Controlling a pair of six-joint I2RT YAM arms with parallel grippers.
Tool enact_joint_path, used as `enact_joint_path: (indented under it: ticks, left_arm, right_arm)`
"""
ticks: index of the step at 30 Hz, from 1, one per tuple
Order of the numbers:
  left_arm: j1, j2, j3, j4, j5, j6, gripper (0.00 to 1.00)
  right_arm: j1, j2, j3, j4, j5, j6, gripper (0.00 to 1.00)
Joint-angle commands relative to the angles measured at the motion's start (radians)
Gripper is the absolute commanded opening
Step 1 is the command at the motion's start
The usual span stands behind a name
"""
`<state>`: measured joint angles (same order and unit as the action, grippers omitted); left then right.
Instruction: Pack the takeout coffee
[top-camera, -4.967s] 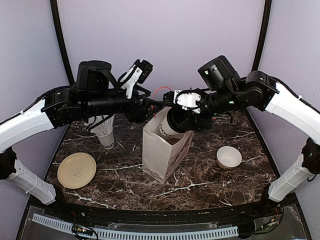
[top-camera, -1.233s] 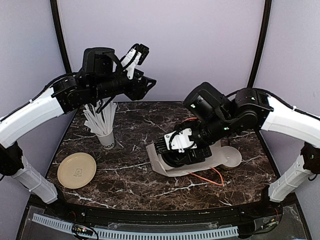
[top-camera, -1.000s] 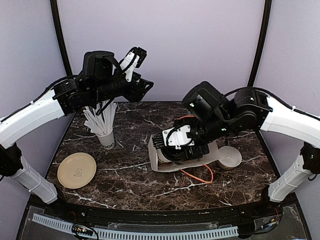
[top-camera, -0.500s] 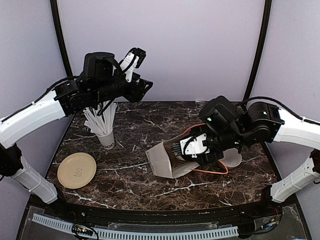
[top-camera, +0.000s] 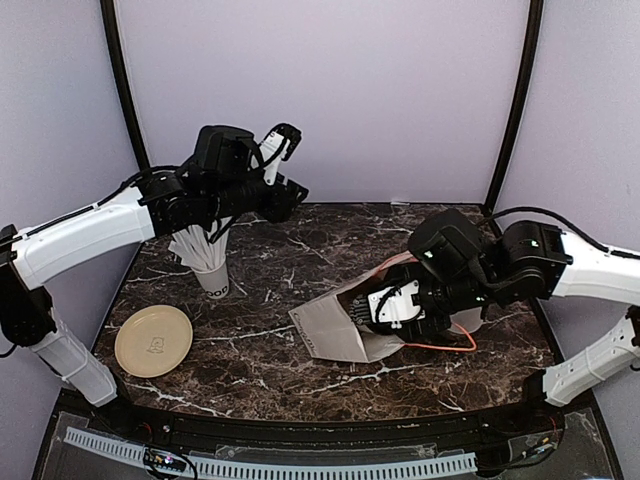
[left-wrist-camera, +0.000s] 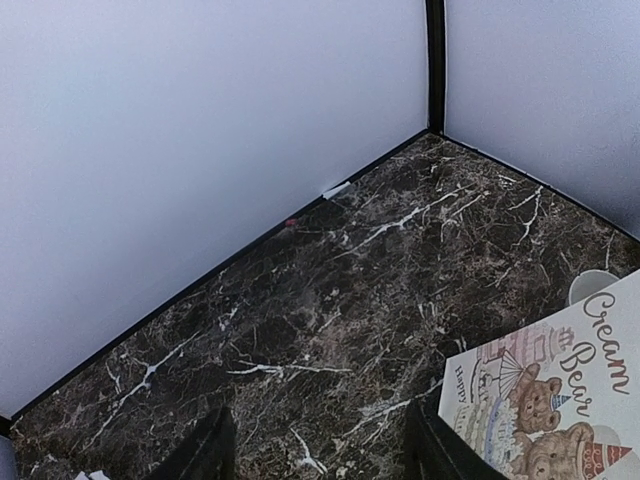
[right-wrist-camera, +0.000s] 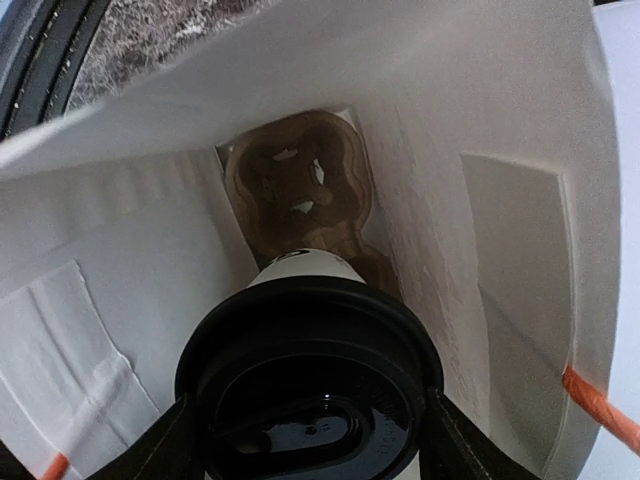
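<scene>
Plainly, the takeout coffee (right-wrist-camera: 310, 385), a small white tapered paper cup capped with a round black plastic lid, is inside the white paper bag with orange handles (top-camera: 330, 325). The bag lies on its side on the dark marble-patterned table (top-camera: 300, 250), with its mouth toward the right arm. The right gripper (right-wrist-camera: 315, 445) reaches in through that mouth, its two fingers pressed against opposite sides of the lid rim, so it has hold of the cup. The cup's long axis runs along the bag's length, lid toward the wrist and base toward the closed end. A brown moulded-pulp cup carrier (right-wrist-camera: 300, 195) sits at that end, directly ahead of the cup. Whether the base has reached a socket cannot be told, since the lid hides it. The next move likely calls for a straight push along that axis. The left gripper (left-wrist-camera: 320, 445) hangs high over the back of the table, fingers spread wide and holding nothing, well apart from the bag.
</scene>
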<state>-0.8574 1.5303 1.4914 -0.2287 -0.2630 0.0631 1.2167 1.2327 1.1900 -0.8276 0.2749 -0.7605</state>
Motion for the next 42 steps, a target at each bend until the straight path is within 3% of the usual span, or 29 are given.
enact_joint_path:
  ticks: [1, 8, 13, 27, 42]
  left_arm:
    - [0.005, -0.032, -0.016, 0.009, -0.017, -0.013, 0.6]
    - [0.014, -0.074, -0.049, 0.02, -0.014, 0.001, 0.6]
    - [0.027, -0.123, -0.12, 0.042, -0.014, 0.011, 0.6]
    - [0.039, -0.175, -0.173, 0.054, 0.002, 0.013, 0.6]
    - [0.038, -0.111, -0.134, 0.045, 0.018, -0.001, 0.6]
  right_arm:
    - [0.042, 0.05, 0.105, 0.018, -0.131, 0.026, 0.5]
    - [0.115, 0.231, 0.318, 0.05, -0.18, 0.071, 0.5]
    - [0.114, 0.342, 0.39, 0.1, -0.103, 0.103, 0.49]
    - [0.104, 0.158, 0.172, 0.053, 0.009, 0.025, 0.51]
    - [0.086, 0.067, 0.014, 0.031, -0.014, 0.006, 0.51]
